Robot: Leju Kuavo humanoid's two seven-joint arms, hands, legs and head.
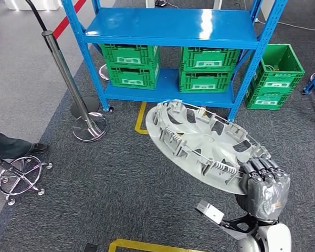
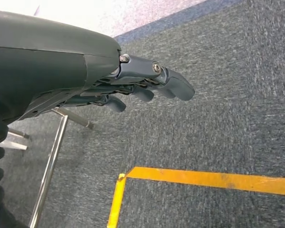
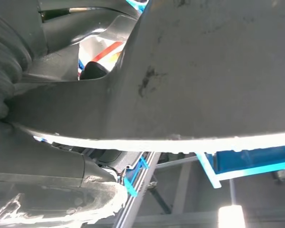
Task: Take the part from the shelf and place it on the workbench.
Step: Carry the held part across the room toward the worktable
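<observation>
1. At the lower right of the head view, the right robot hand (image 1: 266,186) is seen clenched on the rim of the part (image 1: 199,144), a silver-grey wheel cover, with dark fingers (image 1: 263,167) laid over the edge.
2. The part is held tilted in the air, ribbed inner face up, reaching from the hand toward the middle of the frame, above the carpet (image 1: 120,178) and clear of the shelf (image 1: 171,31).
3. In the right wrist view the part's grey face (image 3: 205,71) is seen close against the hand.
4. The left robot hand (image 2: 148,85) is seen in its wrist view released, fingers stretched out and holding nothing, over grey carpet and a yellow floor line (image 2: 205,178).
5. A slip is judged the chief risk: a wide disc is gripped at one edge only, so its weight may twist it out of the fingers during a turn or a step.
6. A knock of the far rim against the shelf's blue upright (image 1: 249,73) is also judged possible, should the body be turned while near.
7. No worktop is visible, so the carry is judged unfinished.
8. Farther off, green crates (image 1: 134,63) are stored on the lower shelf, another green crate (image 1: 276,73) stands on the floor at the right, and a chrome barrier post (image 1: 71,84) and a stool base (image 1: 19,176) are placed at the left.
</observation>
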